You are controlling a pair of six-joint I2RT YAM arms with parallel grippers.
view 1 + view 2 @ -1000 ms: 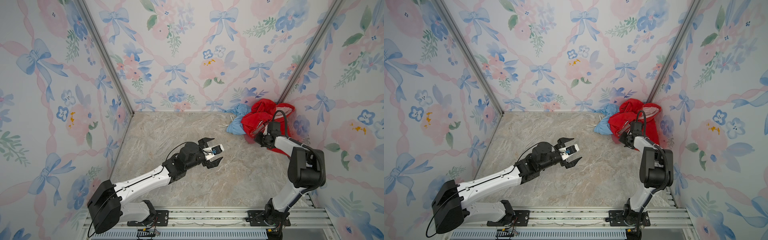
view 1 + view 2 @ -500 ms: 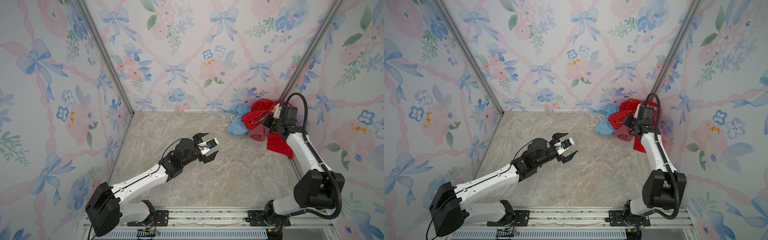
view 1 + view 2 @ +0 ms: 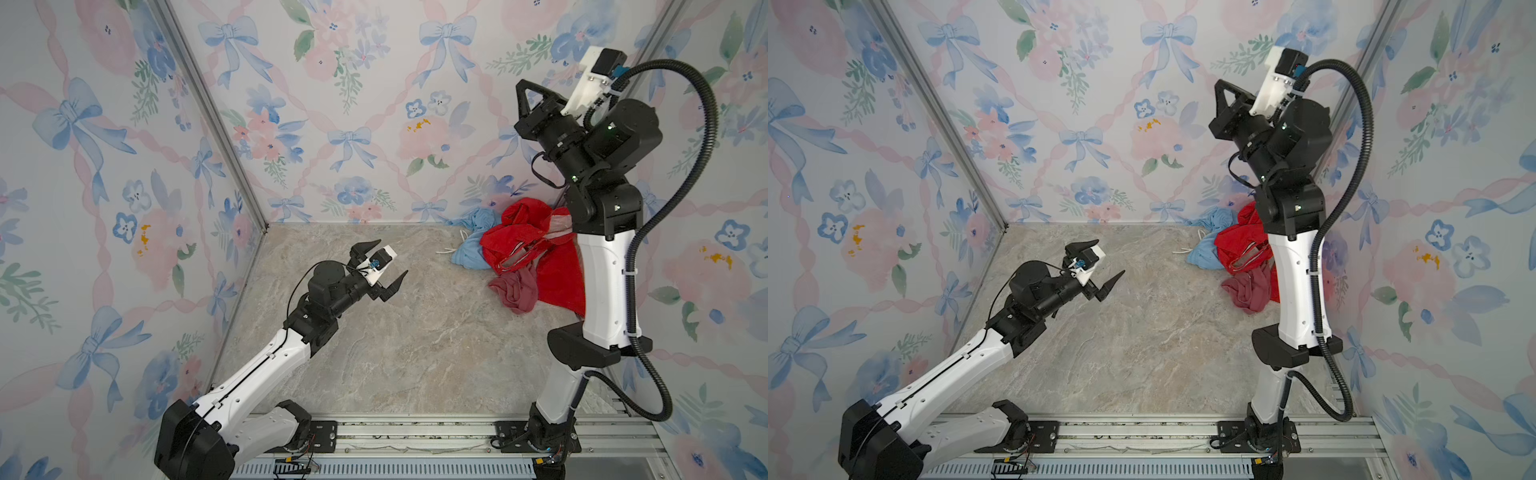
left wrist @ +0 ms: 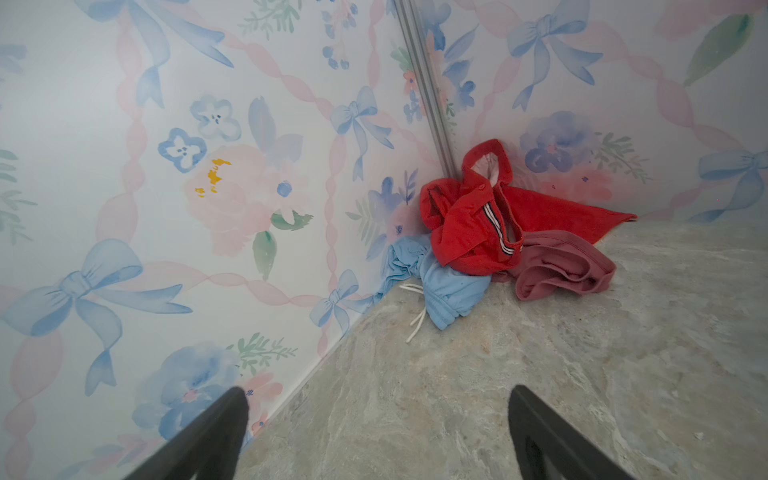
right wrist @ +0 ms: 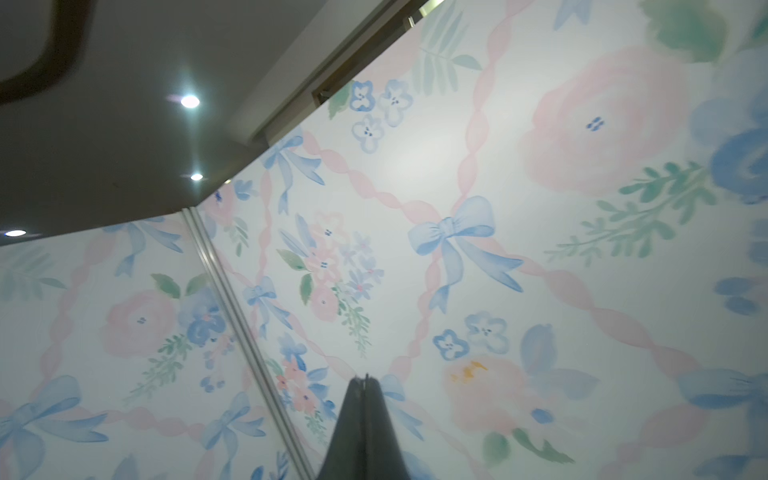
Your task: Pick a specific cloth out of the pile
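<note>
1. We take the pile point(image 3: 519, 239) point(image 3: 1235, 247) point(image 4: 465, 226) as our landmark. It is heaped where two flowered walls point(image 3: 353, 124) meet, with a bright red garment point(image 3: 559, 274) point(image 4: 540, 208) uppermost showing some pale lining.
2. A light blue garment point(image 3: 471, 251) point(image 3: 1204, 253) point(image 4: 451, 291) is pressed against the pile's side that faces the left arm. Its white cords point(image 3: 446, 250) point(image 4: 415, 324) trail out onto the marbled floor point(image 3: 415, 340).
3. The cloth point(image 3: 515, 291) point(image 3: 1250, 291) point(image 4: 561, 272), a dull rose-pink, lies crumpled on the floor at the near edge of the pile. It touches the red garment (in the left wrist view one end seems to run under the red folds). Nothing grips it.
4. The left gripper point(image 3: 392, 257) point(image 3: 1111, 257) point(image 4: 378, 390) points toward the pile from well apart. Its fingers are spread wide with nothing between them.
5. The right gripper point(image 3: 520, 85) point(image 3: 1219, 85) point(image 5: 365, 380) is high above the pile, aimed at the wall. Its fingers are pressed tip to tip and carry nothing. Its wrist view shows only wallpaper and a strip of ceiling point(image 5: 124, 124) beyond the tips.
6. The right arm point(image 3: 602, 274) point(image 3: 1298, 282) stands upright just in front of the pile. In both top views it hides part of the red garment.
</note>
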